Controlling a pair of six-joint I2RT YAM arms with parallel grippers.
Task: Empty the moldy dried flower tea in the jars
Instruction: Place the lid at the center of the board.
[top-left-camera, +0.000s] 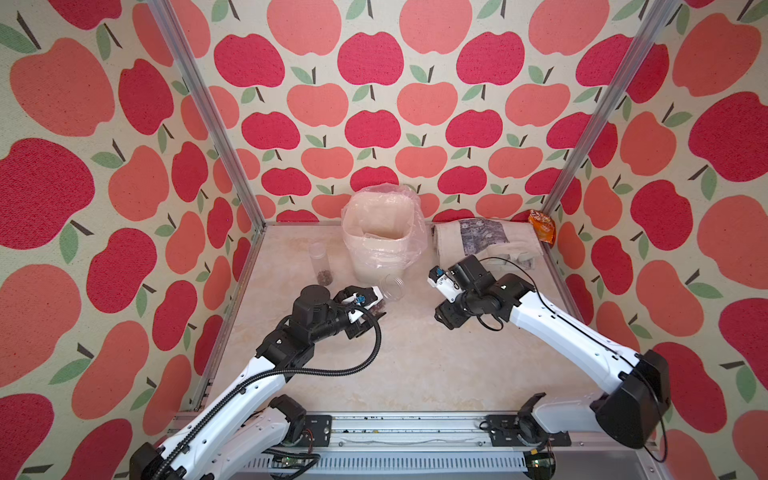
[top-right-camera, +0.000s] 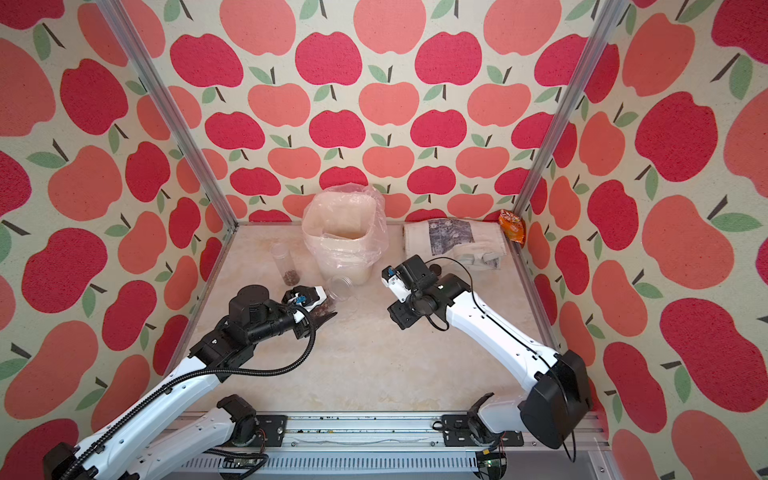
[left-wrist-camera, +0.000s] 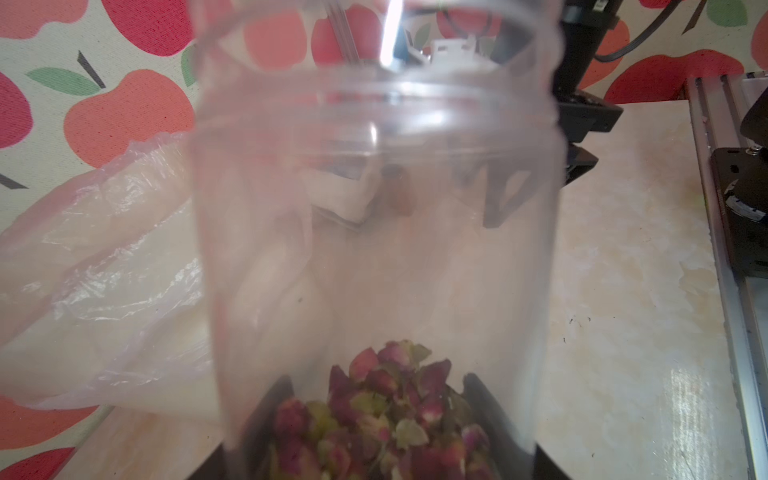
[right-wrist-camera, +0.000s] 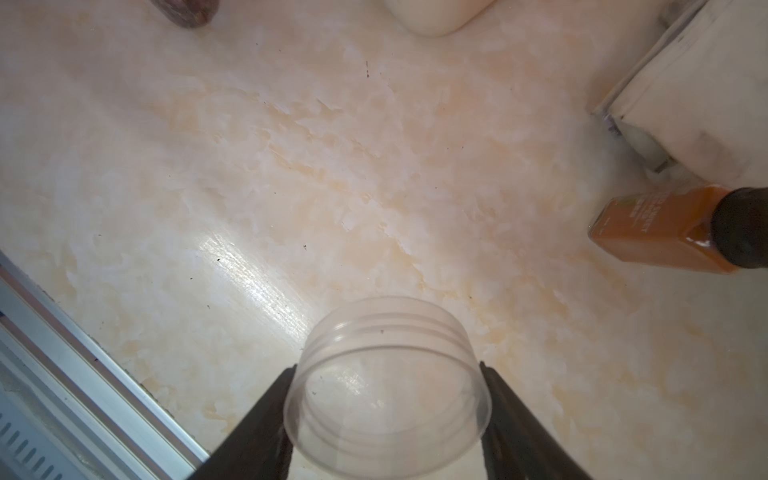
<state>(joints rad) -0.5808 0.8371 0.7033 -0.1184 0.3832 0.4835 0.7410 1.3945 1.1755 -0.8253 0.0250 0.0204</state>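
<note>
The left gripper (top-left-camera: 375, 308) pinches the base of a small clear cylindrical plastic jar (left-wrist-camera: 374, 208), which is lidless and tilted. Its open mouth points toward a white plastic bin (top-left-camera: 376, 266) lined with a clear bag and sits just beside the bin's lower wall. The dried flower tea (left-wrist-camera: 386, 399), made up of dark pink and green buds, lies heaped at the jar's base between the fingers. The right gripper (right-wrist-camera: 386, 374) clamps a clear round threaded lid (right-wrist-camera: 386, 415) above the pale marbled table (top-left-camera: 415, 365). A second clear jar (top-left-camera: 319, 259) stands upright near the bin, with tea at its bottom. An amber bottle with a black cap (right-wrist-camera: 665, 228) stands on the table.
</note>
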